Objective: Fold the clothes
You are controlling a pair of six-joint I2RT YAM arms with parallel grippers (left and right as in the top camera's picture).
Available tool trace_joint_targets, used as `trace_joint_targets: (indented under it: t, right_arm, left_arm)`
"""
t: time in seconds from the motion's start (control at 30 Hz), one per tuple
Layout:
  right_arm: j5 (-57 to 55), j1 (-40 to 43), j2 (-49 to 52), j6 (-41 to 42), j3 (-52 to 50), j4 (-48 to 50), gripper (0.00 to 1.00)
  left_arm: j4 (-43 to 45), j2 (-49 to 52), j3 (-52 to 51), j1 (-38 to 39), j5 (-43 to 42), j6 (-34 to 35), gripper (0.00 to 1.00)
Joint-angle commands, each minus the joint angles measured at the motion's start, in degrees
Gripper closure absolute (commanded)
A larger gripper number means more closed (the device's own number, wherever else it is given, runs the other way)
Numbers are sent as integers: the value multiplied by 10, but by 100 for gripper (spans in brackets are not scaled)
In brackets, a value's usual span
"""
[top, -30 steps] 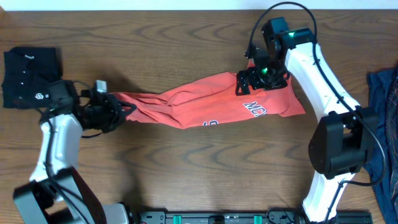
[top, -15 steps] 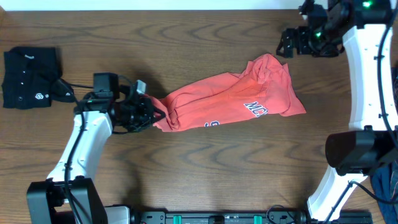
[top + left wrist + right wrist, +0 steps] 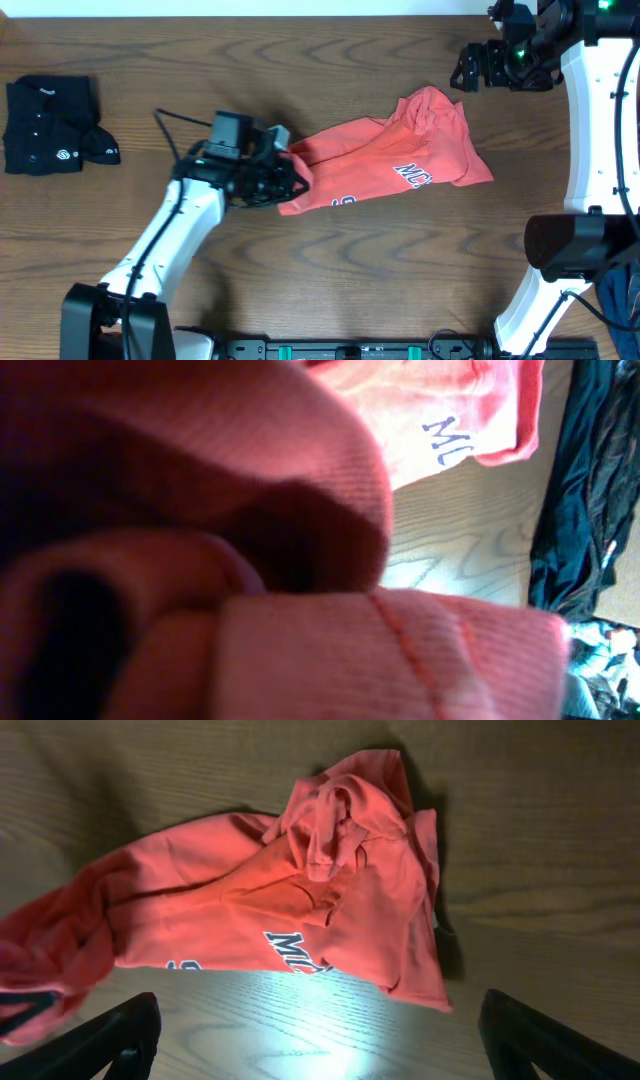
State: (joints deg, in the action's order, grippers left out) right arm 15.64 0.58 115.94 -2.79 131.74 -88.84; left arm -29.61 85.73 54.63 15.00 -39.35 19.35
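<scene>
1. Near the centre of the table (image 3: pixel 300 60), your left gripper (image 3: pixel 288 175) is clamped on the 9 o'clock end of the coral-red T-shirt (image 3: pixel 400 160). The left wrist view shows only bunched red fabric between the jaws.
2. 1 second ago that end lay stretched far out toward 9 o'clock. It has since been carried toward 3 o'clock, so the shirt now sits shorter and rumpled, running from centre toward 2 o'clock.
3. Your right gripper (image 3: pixel 468 70) has let go of the collar end and lifted away to 1 o'clock — jaws wide, holding nothing.
4. As I judge it, the lengthwise fold is under way but not laid: the carried end sits beside the lettering, not over it, and the collar end is heaped.
5. Still waiting for you: the black shirt (image 3: pixel 48 125) at 9 o'clock and the dark blue garment (image 3: pixel 590 480) at the 4 o'clock edge.
</scene>
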Motion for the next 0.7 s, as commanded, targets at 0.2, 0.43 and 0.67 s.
trace_joint_targets:
  t: [0.2,0.43,0.67]
  right_arm:
    - [2,0,-14,-10,13,-10,1]
    - [2,0,-14,-10,13,-9,1]
    - [2,1,-14,-12,13,-9,1]
  left_arm:
    - [52,57,14,64,27,54,89]
    - [91,116,14,99,25,71,89]
    - [154,136,16,125,25,93,4]
